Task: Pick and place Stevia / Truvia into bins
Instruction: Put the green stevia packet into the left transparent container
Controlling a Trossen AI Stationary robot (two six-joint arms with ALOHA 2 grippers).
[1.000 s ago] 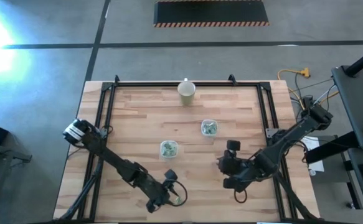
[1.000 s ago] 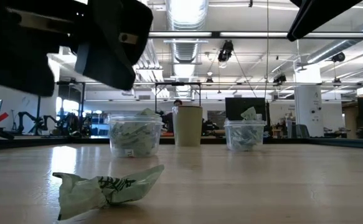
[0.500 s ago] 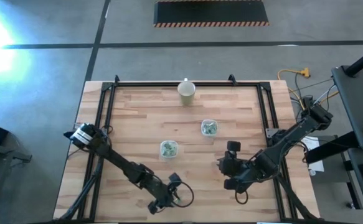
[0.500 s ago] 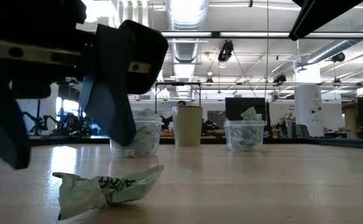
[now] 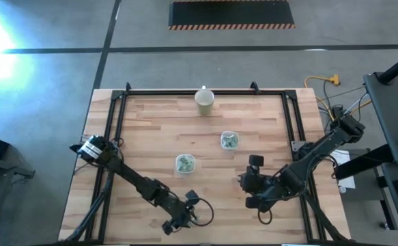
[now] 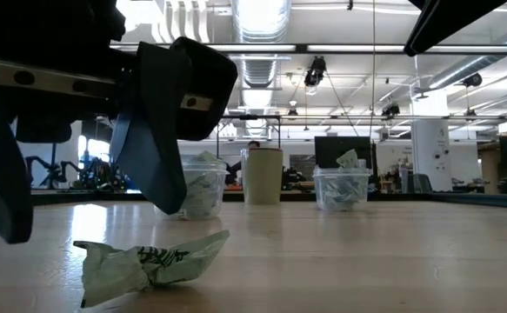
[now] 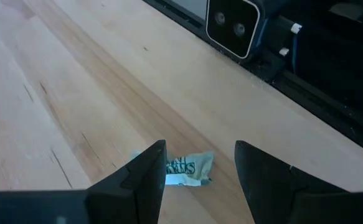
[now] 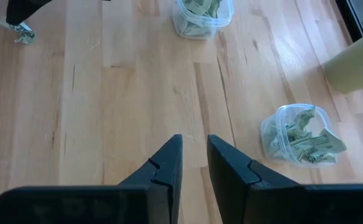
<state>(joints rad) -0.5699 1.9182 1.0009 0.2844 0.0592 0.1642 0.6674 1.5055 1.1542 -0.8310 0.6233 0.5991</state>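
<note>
Left gripper [image 7: 198, 163] of mine was down at the near edge of the wooden table [image 5: 151, 137], left of centre, fingers [image 7: 145, 171] partly open with nothing between them. One crumpled pale green Stevia packet [image 7: 186, 170] lay on the wood right at the gap between those fingers; I couldn't tell if either finger touched it. From the low view that same packet [image 6: 149, 261] sat flat and twisted on the tabletop, with my left fingers [image 6: 162, 139] hanging over it.

Right gripper [image 8: 193, 165] hovered over the near right part of the table, fingers close together with a narrow gap, holding nothing.

Two clear plastic bins stood mid-table, well apart from both grippers. Left bin [image 5: 185, 162] was nearer to me, right bin [image 5: 229, 141] a bit farther back. Both held a loose heap of green packets; in the right wrist view one bin [image 8: 301, 142] showed folded packets piled up to its rim, the other bin [image 8: 203, 15] likewise stuffed.

Cream paper cup [image 5: 205, 100] stood upright at the far edge, centre, apart from the bins. Black metal frame [image 5: 120, 102] ran around the table edges.
</note>
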